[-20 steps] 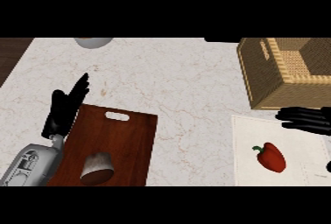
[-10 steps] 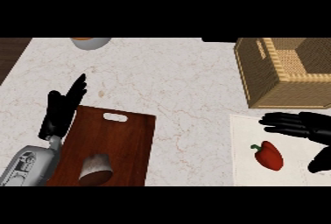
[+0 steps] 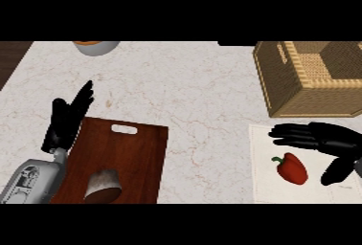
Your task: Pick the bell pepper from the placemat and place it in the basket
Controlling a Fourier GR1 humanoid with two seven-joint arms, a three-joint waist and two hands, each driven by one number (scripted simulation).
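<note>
Our right hand [image 3: 331, 143] shows at the lower right, above the placemat [image 3: 263, 187], with its fingers [image 3: 290, 136] straight and spread toward the left and its thumb [image 3: 336, 171] hanging well apart from them; it grips nothing. The bell pepper [image 3: 291, 168] lies on its side on the placemat, in the gap between fingers and thumb. We see no contact with either, so we judge the grasp not yet made.

We expect the pepper to be light and hollow, stiff enough to keep its shape, with a glossy skin that may slip under smooth fingertips. Its green stem points up and left and the body narrows toward the lower right, so we would take it across the broad shoulder just behind the stem, fingers on the far side and thumb on the near side, never on the tapered end where it could squirt out.

At the lower left our left hand [image 3: 67, 119] rests open, fingers up, at the edge of a dark cutting board [image 3: 134, 153] that carries 1 grey cup [image 3: 103, 183]. Farther off, beyond the placemat's far edge, the woven basket [image 3: 283, 81] stands on the marble counter [image 3: 191, 91], its open top facing us. A bowl [image 3: 96, 47] sits at the far left
</note>
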